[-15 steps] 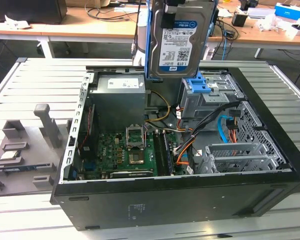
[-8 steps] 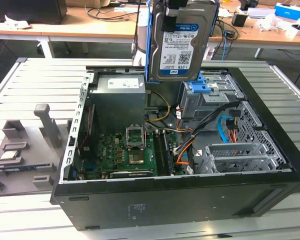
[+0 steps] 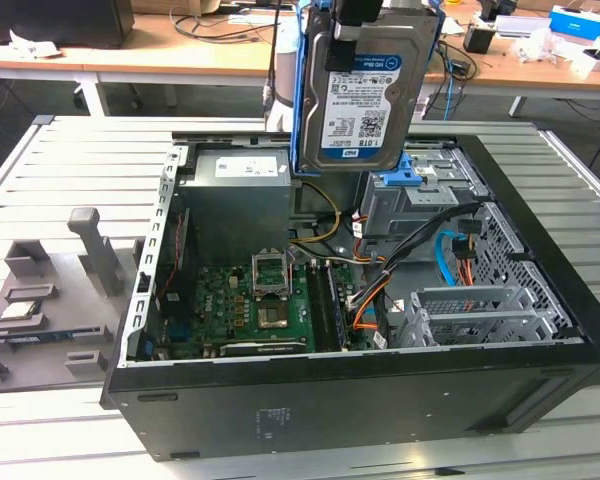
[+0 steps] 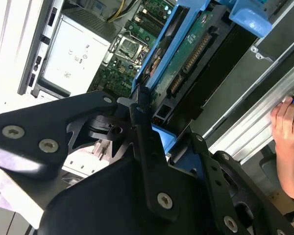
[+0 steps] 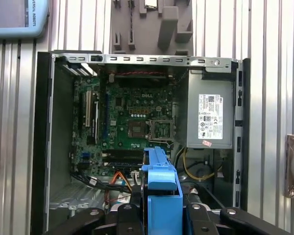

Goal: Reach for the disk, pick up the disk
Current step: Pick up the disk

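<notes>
gripping the disk [image 3: 365,85], the pincer [image 3: 358,22] holds it clear above the case [image 3: 540,300]

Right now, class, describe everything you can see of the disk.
The disk is a rectangular silver-metal hard drive with a white-and-blue barcode label, set in a bright blue plastic frame. It hangs upright above the open computer case, clear of it, clamped from above by the gripper. In the second wrist view its green circuit-board underside shows.

Matte black end effector [image 4: 137,105] linkages studded with silver screws.
</notes>
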Robot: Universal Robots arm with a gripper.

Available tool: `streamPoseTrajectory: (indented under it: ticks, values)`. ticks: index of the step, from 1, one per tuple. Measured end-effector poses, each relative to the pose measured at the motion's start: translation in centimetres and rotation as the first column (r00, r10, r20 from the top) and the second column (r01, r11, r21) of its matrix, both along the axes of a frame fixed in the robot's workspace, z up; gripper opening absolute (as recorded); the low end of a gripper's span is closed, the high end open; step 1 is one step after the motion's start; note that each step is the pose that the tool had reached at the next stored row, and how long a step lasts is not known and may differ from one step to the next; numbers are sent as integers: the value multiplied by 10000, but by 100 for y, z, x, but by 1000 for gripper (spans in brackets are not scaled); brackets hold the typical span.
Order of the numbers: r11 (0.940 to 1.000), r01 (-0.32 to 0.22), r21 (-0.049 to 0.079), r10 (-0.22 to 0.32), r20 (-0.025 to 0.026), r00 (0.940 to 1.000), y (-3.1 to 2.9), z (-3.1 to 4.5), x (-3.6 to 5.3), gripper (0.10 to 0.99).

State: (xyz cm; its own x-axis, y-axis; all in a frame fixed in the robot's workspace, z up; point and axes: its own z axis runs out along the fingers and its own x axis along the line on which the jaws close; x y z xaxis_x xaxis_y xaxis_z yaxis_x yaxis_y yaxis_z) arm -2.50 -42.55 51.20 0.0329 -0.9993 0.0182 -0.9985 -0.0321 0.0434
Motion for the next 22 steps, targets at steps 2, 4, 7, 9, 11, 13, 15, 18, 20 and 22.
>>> streamPoseTrajectory:
  ticks: [2,4,7,9,11,13,15,18,20,22]
  values:
    - [10000,0,1,0,0,10000,-67,-2,0,365]
    - [10000,0,0,0,0,10000,-95,-3,0,365]
    - [10000,1,1,-1,0,10000,-148,-4,0,365]
    - [10000,0,0,0,0,10000,-180,-5,0,365]
    - [10000,0,1,0,0,10000,-213,-5,0,365]
    - [10000,0,0,0,0,10000,-237,-6,0,365]
    - [10000,0,0,0,0,10000,-275,-6,0,365]
    - [10000,0,1,0,0,10000,-317,-7,0,365]
    - [10000,0,1,0,1,10000,-358,-8,0,365]
    - [10000,0,1,0,0,10000,-415,-9,0,365]
